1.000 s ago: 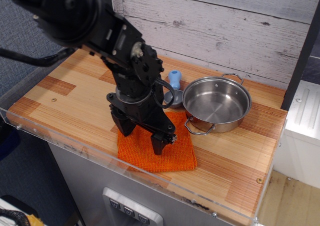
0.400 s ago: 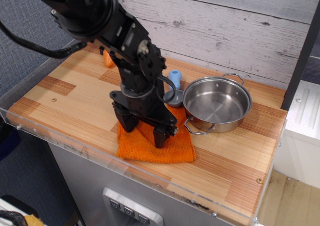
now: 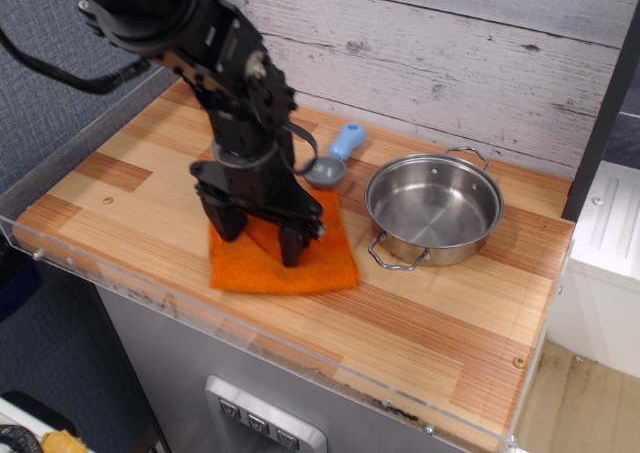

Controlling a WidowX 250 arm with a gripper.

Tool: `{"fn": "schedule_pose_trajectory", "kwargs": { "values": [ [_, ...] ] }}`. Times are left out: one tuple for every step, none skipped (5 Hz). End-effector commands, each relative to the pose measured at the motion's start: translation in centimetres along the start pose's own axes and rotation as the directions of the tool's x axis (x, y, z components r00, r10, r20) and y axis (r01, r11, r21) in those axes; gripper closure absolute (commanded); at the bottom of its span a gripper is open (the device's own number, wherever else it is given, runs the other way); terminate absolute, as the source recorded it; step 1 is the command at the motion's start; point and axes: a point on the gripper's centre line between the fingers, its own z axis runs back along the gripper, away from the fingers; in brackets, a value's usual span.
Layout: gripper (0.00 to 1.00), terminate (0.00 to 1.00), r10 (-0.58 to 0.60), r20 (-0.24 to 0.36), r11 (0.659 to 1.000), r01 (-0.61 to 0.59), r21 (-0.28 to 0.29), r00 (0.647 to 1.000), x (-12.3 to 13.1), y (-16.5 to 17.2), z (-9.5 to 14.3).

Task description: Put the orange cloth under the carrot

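The orange cloth point(image 3: 300, 266) lies flat on the wooden counter near the front edge, left of the steel pot point(image 3: 433, 209). My gripper point(image 3: 258, 235) points straight down onto the cloth's back left part. Its two black fingers point(image 3: 290, 245) stand well apart, with their tips pressed on the cloth and orange cloth showing between them. The carrot does not show; the arm covers the back left of the counter.
A blue-handled grey scoop point(image 3: 334, 155) lies behind the cloth, between the arm and the pot. A clear plastic rim point(image 3: 150, 298) runs along the counter's front edge. A plank wall stands behind.
The gripper has moved left and slightly back, and the cloth has slid left with it, away from the pot. The scoop has shifted and tipped to the left.
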Motion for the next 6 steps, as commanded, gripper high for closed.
{"fn": "schedule_pose_trajectory", "kwargs": {
  "values": [
    [0.00, 0.00, 0.113, 0.026, 0.993, -0.114, 0.038, 0.993, 2.2, 5.4, 0.3],
    [0.00, 0.00, 0.176, 0.025, 0.983, -0.177, 0.053, 0.984, 3.1, 7.9, 0.2],
    [0.00, 0.00, 0.234, 0.032, 0.969, -0.235, 0.072, 0.972, 4.1, 9.6, 0.2],
    [0.00, 0.00, 0.279, 0.034, 0.956, -0.281, 0.086, 0.960, 4.4, 11.0, 0.4],
    [0.00, 0.00, 0.306, 0.039, 0.946, -0.309, 0.099, 0.951, 4.6, 12.1, 0.5],
    [0.00, 0.00, 0.323, 0.037, 0.940, -0.325, 0.102, 0.946, 4.7, 12.7, 0.5]
  ]
}}
